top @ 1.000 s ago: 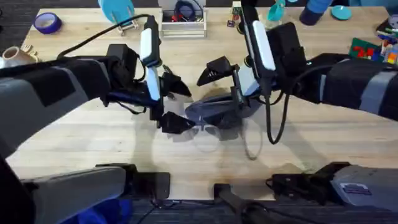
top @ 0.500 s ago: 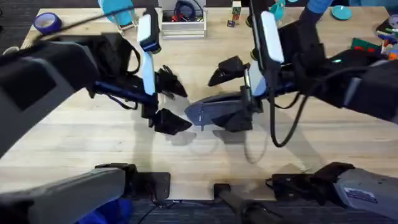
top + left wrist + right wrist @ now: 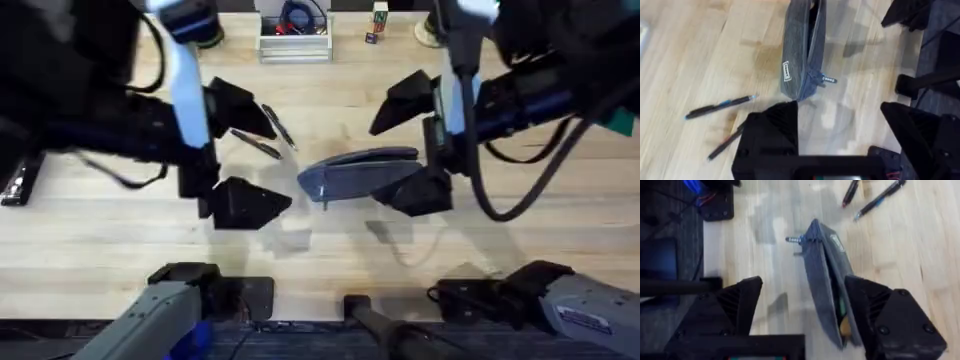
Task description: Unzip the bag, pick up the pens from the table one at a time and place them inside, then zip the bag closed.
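The grey-blue bag (image 3: 355, 175) lies on the table (image 3: 110, 235) near the middle, with its zipper pull (image 3: 823, 79) at the end towards the left arm. Its top shows a dark slit, so it looks unzipped (image 3: 826, 280). Two dark pens (image 3: 277, 126) (image 3: 255, 146) lie side by side just left of the bag. My left gripper (image 3: 245, 155) hangs open above the pens, holding nothing. My right gripper (image 3: 412, 145) is open over the bag's right end, well above the fabric. The pens also show in the left wrist view (image 3: 720, 106) (image 3: 727, 142).
A white tray (image 3: 293, 42) with cables stands at the back centre, with small blocks (image 3: 378, 18) to its right. A black object (image 3: 20, 182) lies at the table's left edge. Bare wood stretches in front of the bag.
Both arms have risen towards the camera and spread apart. The right gripper has moved over the bag's right end. The pens, hidden before, now lie in plain sight.
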You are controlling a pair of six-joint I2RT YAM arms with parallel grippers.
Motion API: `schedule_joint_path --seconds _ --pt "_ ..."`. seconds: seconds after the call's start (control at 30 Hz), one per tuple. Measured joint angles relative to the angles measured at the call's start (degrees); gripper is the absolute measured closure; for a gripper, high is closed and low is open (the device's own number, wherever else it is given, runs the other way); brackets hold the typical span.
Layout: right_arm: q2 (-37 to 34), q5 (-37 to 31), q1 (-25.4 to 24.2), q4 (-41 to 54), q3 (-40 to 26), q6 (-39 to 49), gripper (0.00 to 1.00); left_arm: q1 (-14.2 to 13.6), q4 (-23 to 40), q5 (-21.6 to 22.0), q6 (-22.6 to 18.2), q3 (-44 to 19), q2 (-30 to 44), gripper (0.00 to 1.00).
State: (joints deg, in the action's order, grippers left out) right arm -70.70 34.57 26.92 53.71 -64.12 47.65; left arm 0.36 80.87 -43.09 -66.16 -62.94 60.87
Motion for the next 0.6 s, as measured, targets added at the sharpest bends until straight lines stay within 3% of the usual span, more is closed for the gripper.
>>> schedule_joint_path --seconds 0.3,0.6 --pt "0.0 -7.9 0.0 11.9 -8.6 -1.6 0.006 0.0 5.6 3.6 11.2 -1.6 -11.2 0.005" --pt "0.0 -10.7 0.0 16.3 -10.4 -2.3 0.006 0.0 8.2 6.0 16.9 -2.5 -18.3 0.005"
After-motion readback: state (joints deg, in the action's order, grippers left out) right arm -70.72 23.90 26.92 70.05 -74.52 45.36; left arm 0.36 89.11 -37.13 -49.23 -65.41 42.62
